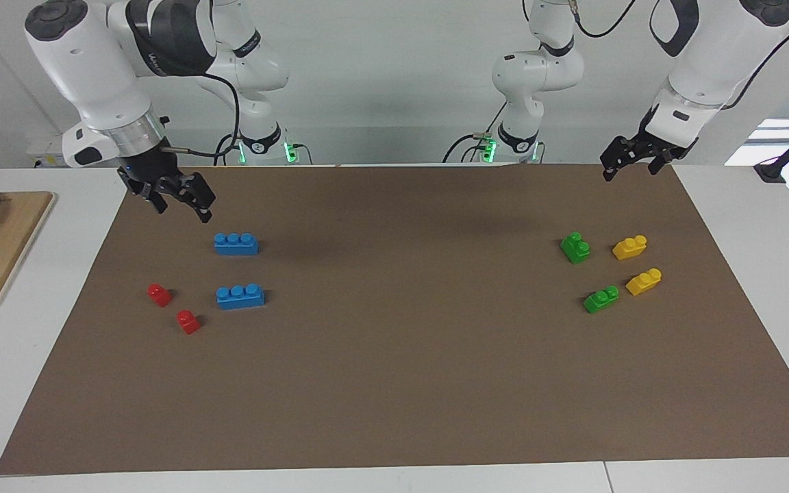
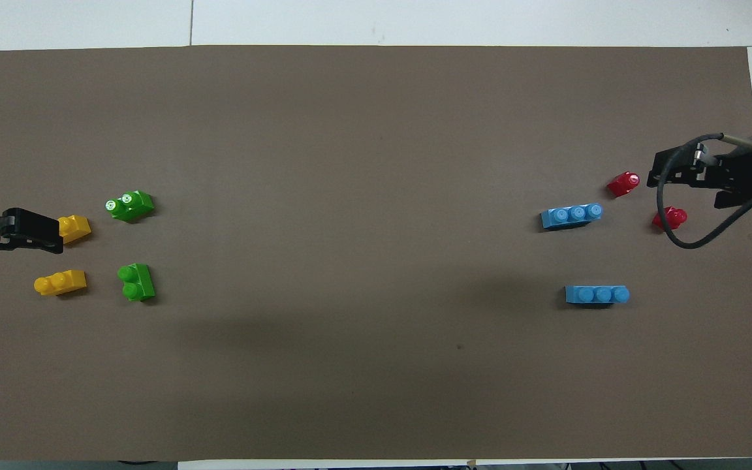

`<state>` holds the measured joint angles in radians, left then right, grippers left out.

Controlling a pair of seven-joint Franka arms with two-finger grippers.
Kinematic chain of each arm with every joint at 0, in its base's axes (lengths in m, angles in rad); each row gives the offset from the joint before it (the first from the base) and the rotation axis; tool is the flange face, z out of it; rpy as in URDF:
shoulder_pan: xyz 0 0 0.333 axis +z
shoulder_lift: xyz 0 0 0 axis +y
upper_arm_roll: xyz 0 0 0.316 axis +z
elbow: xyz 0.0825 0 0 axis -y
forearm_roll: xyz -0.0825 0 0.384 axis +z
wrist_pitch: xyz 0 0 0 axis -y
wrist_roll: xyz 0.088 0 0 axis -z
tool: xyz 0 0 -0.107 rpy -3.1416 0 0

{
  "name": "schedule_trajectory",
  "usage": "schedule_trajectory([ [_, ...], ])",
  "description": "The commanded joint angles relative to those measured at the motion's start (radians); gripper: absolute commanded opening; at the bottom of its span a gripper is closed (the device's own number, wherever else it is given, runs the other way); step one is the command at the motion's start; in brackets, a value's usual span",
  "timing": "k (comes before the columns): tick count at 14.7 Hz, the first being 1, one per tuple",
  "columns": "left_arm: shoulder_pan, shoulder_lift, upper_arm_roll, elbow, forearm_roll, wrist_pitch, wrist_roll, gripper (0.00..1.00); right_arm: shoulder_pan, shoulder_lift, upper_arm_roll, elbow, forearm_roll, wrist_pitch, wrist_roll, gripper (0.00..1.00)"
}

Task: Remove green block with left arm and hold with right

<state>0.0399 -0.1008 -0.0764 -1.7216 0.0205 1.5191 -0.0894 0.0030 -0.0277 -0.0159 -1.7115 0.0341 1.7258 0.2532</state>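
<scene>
Facing view: two green blocks (image 1: 575,248) (image 1: 600,299) lie on the brown mat (image 1: 394,383) toward the left arm's end, each just beside a yellow block (image 1: 629,247) (image 1: 643,281). The left gripper (image 1: 629,164) hangs over the mat's robot-side edge, jaws wide, holding nothing. The right gripper (image 1: 179,200), jaws wide and empty, hangs above the mat near the blue blocks (image 1: 235,244) (image 1: 240,296).
</scene>
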Motion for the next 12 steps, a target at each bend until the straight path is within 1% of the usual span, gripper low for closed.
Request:
schedule_trajectory([
  [1, -0.011, 0.007, 0.017, 0.03, -0.017, 0.006, 0.019, 1.0, -0.012, 0.032, 0.001, 0.094, -0.04, -0.099, -0.081, 1.0],
  [3, -0.011, 0.018, 0.026, 0.046, -0.057, 0.009, 0.017, 1.0, -0.023, 0.04, 0.002, 0.122, -0.048, -0.136, -0.081, 1.0],
  [12, -0.026, 0.009, 0.026, 0.027, -0.059, 0.026, 0.017, 1.0, -0.031, 0.042, 0.002, 0.121, -0.059, -0.14, -0.084, 1.0],
])
